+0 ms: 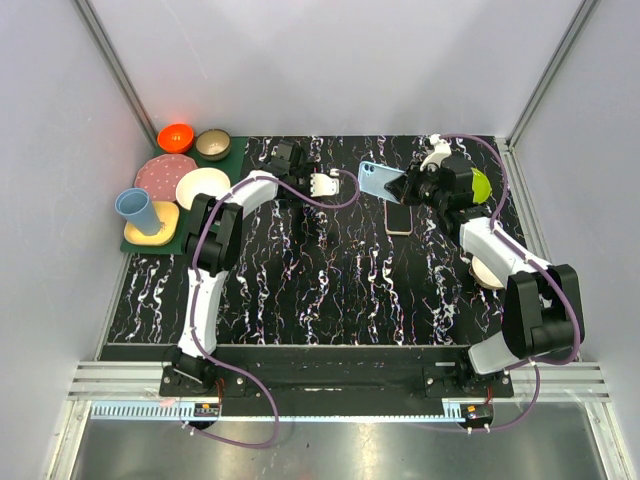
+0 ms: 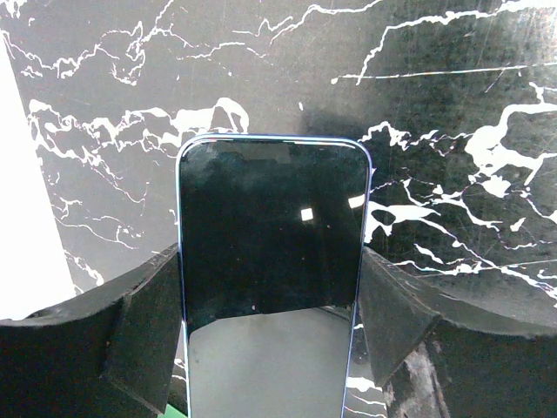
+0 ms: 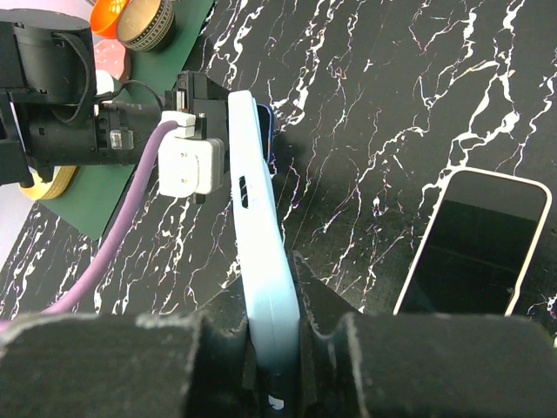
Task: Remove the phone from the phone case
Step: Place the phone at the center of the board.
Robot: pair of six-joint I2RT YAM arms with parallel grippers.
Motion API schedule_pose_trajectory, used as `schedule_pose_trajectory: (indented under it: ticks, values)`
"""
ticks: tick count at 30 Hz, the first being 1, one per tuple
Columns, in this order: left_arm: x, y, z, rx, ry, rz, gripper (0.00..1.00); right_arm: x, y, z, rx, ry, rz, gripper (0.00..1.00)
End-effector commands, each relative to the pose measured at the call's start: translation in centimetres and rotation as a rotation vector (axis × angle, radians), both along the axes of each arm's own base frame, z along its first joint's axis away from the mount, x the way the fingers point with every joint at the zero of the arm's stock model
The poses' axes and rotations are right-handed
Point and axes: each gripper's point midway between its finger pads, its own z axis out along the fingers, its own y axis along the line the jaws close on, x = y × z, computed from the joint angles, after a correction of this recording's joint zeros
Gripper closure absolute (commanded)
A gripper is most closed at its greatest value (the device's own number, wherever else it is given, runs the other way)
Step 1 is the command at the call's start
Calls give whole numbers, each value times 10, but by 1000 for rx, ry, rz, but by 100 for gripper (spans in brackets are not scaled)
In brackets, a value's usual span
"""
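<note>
Phone case (image 3: 261, 261) is pinched edge-on, held above the table (image 3: 392, 87), between the pressed-together fingers of the right end effector (image 3: 274, 322). The left end effector (image 2: 271, 292), spread wide, sets a finger against each long edge of the phone (image 2: 270, 209), whose dark blue body shows just behind the case's far end. Risk, as judged: the right hold is narrow, so a pull off the case's line could twist either loose and drop the phone near the second phone (image 3: 474, 244) lying on the table.
</note>
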Motion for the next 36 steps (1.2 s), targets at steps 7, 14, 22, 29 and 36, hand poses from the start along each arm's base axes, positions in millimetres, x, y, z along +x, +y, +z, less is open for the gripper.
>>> schedule_pose_trajectory:
  ticks: [7,14,22,29,36]
  values:
    - [5,0,-3,13,-14,-20,55,7,-2,21,29,-72,1,100]
    - [5,3,-6,29,-13,-14,1,7,-2,22,30,-73,-1,100]
    - [6,4,-5,30,-13,-6,1,7,-4,23,34,-74,-5,100]
    - [-3,4,12,12,-25,-17,1,8,-5,23,36,-71,-7,100]
    - [-25,11,47,-19,-50,4,1,6,-6,26,45,-66,-2,100]
